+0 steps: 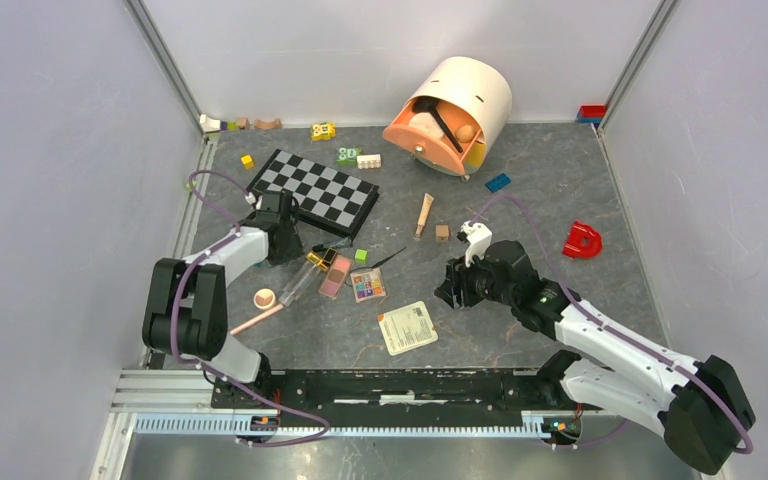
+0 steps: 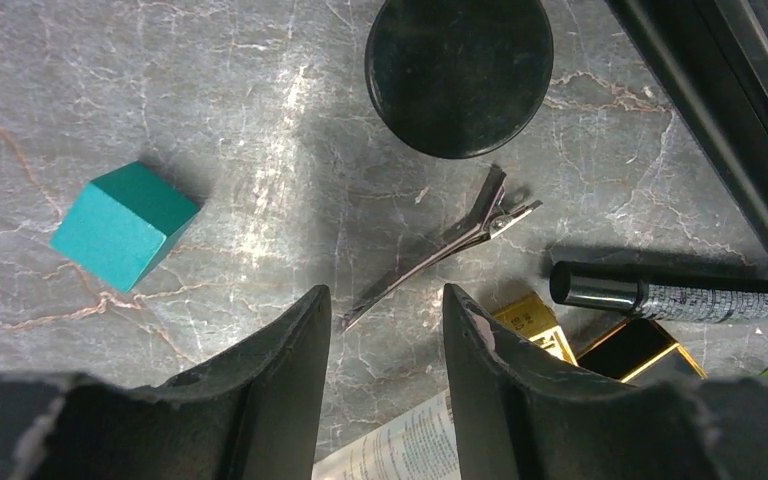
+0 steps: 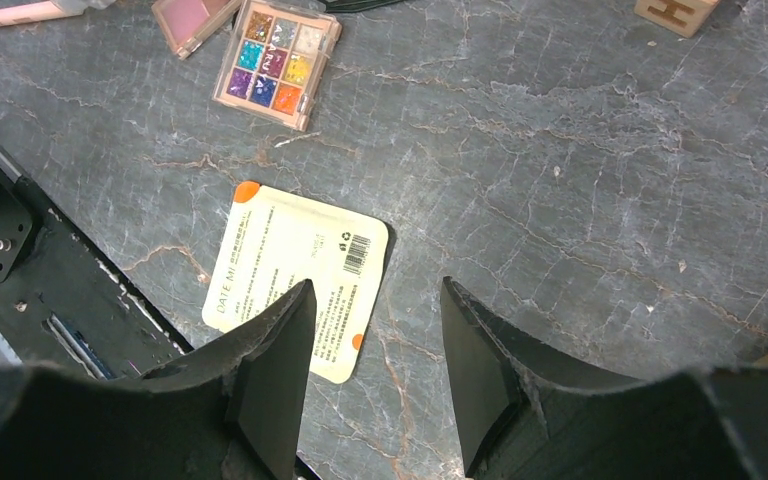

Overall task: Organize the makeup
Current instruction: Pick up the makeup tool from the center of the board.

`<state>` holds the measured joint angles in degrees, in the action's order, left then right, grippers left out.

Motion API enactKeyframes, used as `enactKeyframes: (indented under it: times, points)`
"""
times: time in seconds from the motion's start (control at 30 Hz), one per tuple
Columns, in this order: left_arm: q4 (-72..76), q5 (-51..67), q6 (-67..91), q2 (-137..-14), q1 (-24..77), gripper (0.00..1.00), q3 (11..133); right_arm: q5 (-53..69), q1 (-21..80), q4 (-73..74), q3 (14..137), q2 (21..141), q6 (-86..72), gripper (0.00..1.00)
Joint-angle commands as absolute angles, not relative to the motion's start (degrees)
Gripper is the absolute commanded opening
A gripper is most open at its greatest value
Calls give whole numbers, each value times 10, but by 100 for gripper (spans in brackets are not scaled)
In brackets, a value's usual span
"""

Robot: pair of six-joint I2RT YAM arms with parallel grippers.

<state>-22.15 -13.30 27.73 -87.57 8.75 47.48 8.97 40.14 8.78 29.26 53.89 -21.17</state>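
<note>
Seemingly, left gripper (image 2: pixel 385 302) above metal clip (image 2: pixel 438 252).

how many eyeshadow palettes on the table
2. The pink palette sits in front of the chessboard, the multicolour palette just right of it. More could hide in the round case.

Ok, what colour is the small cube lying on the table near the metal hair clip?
Teal, plain on every face. The small cube shows best in the left wrist view.
</note>
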Motion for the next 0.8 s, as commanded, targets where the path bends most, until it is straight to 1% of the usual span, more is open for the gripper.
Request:
enactKeyframes:
  times: [0.0, 0.17, 0.5, 0.63, 0.77]
  points:
    - [-184, -122, 259, -892, 88, 52, 479, 97, 404, 84, 315, 543, -204, 56]
    - [-196, -129, 253, -911, 89, 51, 484, 100, 404, 79, 315, 549, -206, 56]
    - [-227, -156, 241, -931, 92, 35, 502, 106, 404, 78, 316, 555, -205, 56]
    - [-226, -156, 238, -928, 96, 25, 501, 108, 404, 77, 316, 558, -206, 56]
    - [-229, -162, 241, -926, 98, 23, 500, 109, 404, 76, 316, 559, -206, 56]
